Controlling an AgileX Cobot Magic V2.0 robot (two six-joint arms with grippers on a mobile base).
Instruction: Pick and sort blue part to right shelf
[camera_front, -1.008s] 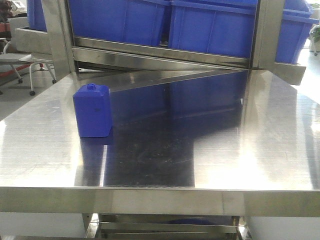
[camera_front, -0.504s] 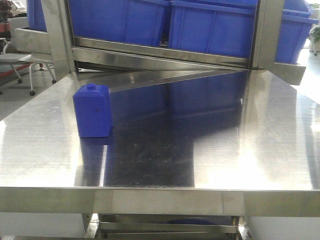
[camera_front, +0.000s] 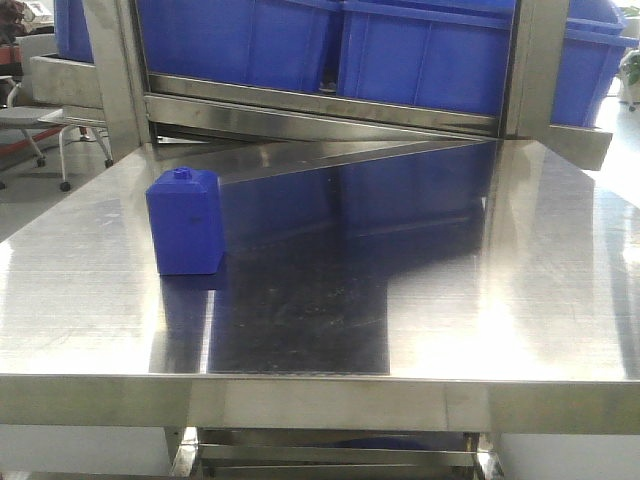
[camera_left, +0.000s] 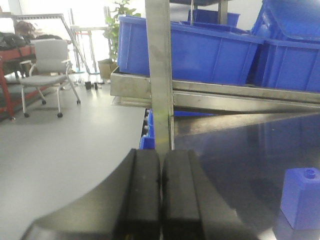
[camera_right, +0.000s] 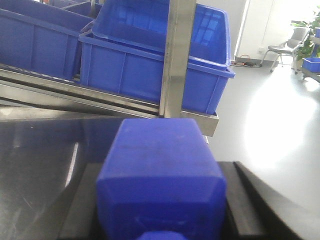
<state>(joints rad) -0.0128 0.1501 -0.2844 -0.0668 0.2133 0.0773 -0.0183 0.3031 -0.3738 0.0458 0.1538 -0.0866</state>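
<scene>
Blue part (camera_right: 160, 167) inside right tool (camera_right: 164, 175).

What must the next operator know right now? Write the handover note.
Left gripper: shut, empty.
Right gripper: shut on the blue part, held off the table with the right shelf ahead of it.
A second blue block, with a small round button on top, stands upright on the steel table; nothing touches it.
Done: part picked.
Left: carry it to the right shelf and release it.
</scene>
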